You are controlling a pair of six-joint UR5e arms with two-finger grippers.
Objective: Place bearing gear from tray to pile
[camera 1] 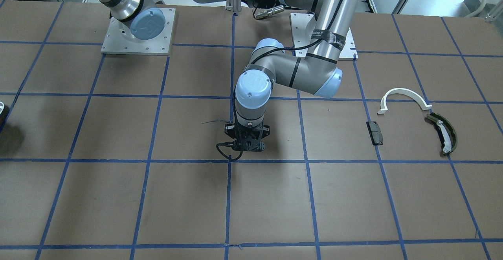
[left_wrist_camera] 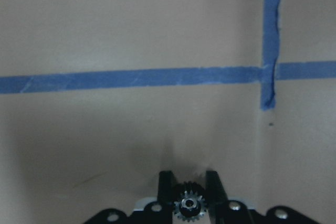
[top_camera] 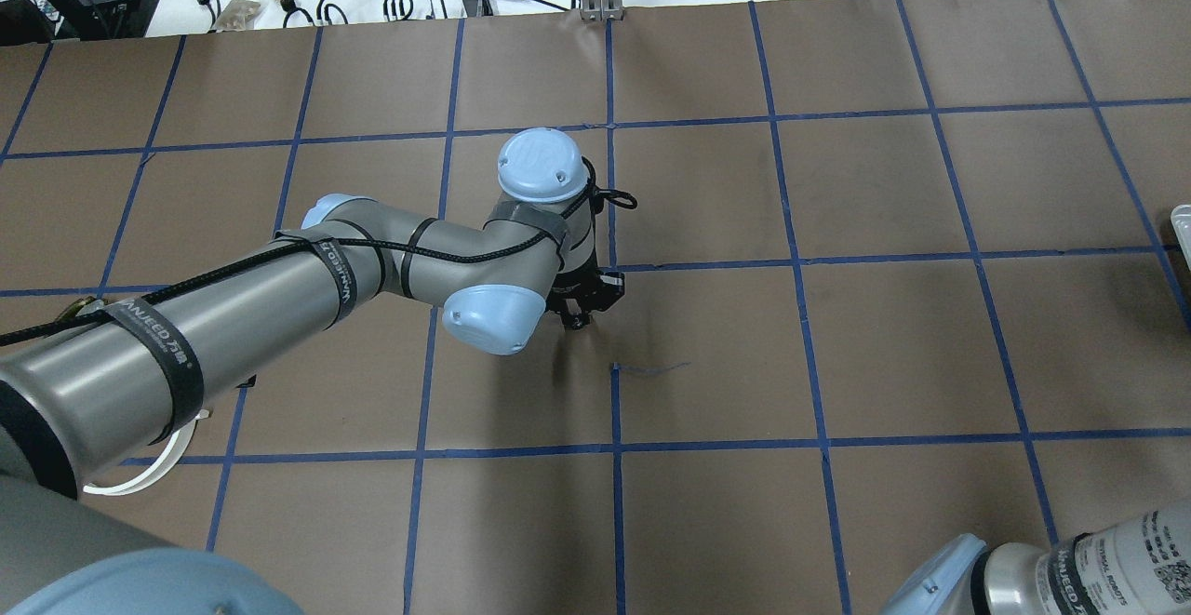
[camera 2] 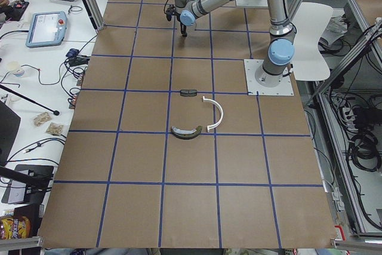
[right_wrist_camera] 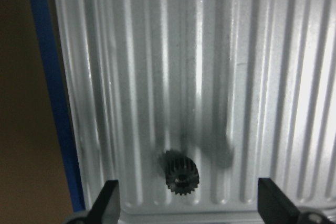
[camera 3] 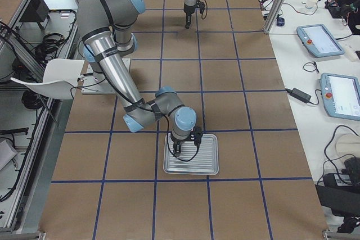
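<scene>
Blue-gridded brown table, ribbed silver tray

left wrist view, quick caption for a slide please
Left gripper gripping a small bearing gear above the brown table with blue tape lines.

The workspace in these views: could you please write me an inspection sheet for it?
Surface: brown table, blue tape grid.
Job's things: bearing gear in the left gripper; second gear lying on the ribbed tray; white half-ring, olive curved piece, dark block.
Clutter: metal cylinder near the arm bases.
Grippers: left gripper shut on the bearing gear over mid-table; right gripper open above the ribbed tray.
Cables: black cable strapped along the left arm.
Surroundings: teach pendants, white chair.
</scene>
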